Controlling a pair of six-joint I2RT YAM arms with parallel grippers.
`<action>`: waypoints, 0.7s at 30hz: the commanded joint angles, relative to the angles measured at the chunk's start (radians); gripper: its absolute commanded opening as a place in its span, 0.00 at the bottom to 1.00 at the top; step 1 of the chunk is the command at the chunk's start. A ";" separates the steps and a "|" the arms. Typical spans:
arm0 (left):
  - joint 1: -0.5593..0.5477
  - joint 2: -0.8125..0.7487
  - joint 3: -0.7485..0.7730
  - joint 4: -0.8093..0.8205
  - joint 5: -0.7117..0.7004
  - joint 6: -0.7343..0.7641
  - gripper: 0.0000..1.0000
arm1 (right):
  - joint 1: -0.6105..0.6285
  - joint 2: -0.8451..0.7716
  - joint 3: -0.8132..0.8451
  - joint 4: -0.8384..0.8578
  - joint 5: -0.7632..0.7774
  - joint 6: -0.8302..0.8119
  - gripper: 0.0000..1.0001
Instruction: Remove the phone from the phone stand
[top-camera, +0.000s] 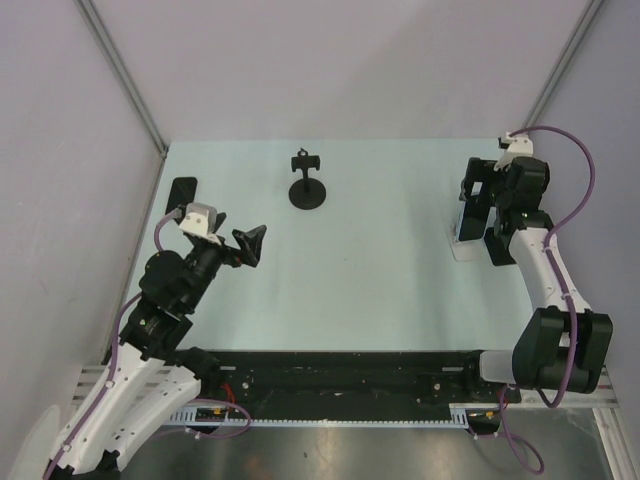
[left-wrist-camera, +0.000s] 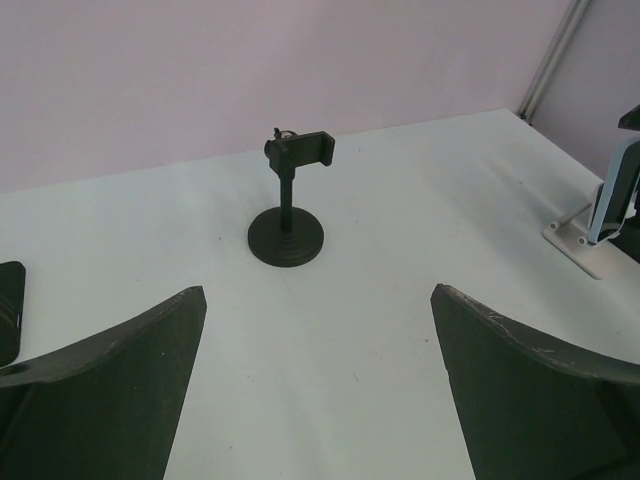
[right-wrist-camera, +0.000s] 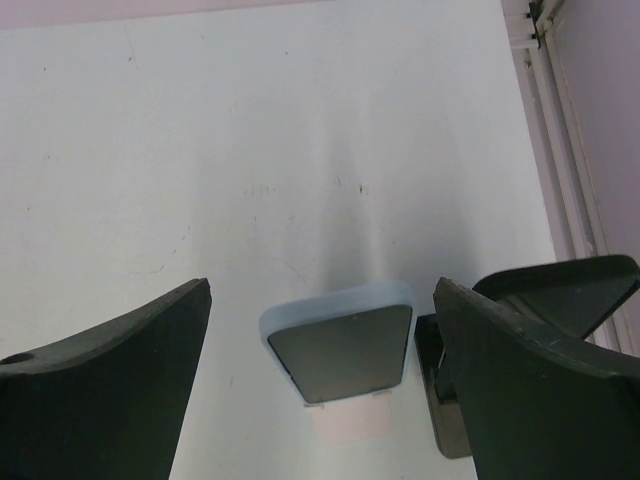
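Note:
The phone (right-wrist-camera: 343, 345), dark-screened in a light blue case, leans upright in a small white stand (right-wrist-camera: 352, 428). In the top view the phone (top-camera: 468, 214) and its white stand (top-camera: 463, 247) are at the right side of the table. My right gripper (right-wrist-camera: 320, 290) is open and hovers just above the phone, one finger on each side and not touching it; in the top view it (top-camera: 478, 195) is over the stand. My left gripper (top-camera: 250, 245) is open and empty at the left, well away from the phone; its wrist view (left-wrist-camera: 318, 295) shows bare table between the fingers.
A black clamp-type stand on a round base (top-camera: 307, 186) stands empty at the back middle, also in the left wrist view (left-wrist-camera: 287, 214). A flat black object (top-camera: 182, 192) lies at the far left. Another black object (right-wrist-camera: 448, 405) sits right beside the white stand.

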 joint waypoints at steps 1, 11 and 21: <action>-0.007 -0.008 -0.006 0.019 0.006 0.027 1.00 | -0.019 0.038 0.040 0.107 -0.050 -0.038 1.00; -0.006 -0.002 -0.006 0.019 0.029 0.029 1.00 | -0.028 0.150 0.040 0.103 -0.085 -0.035 1.00; -0.007 0.013 -0.007 0.018 0.044 0.029 1.00 | -0.028 0.193 0.038 0.075 -0.101 -0.025 0.94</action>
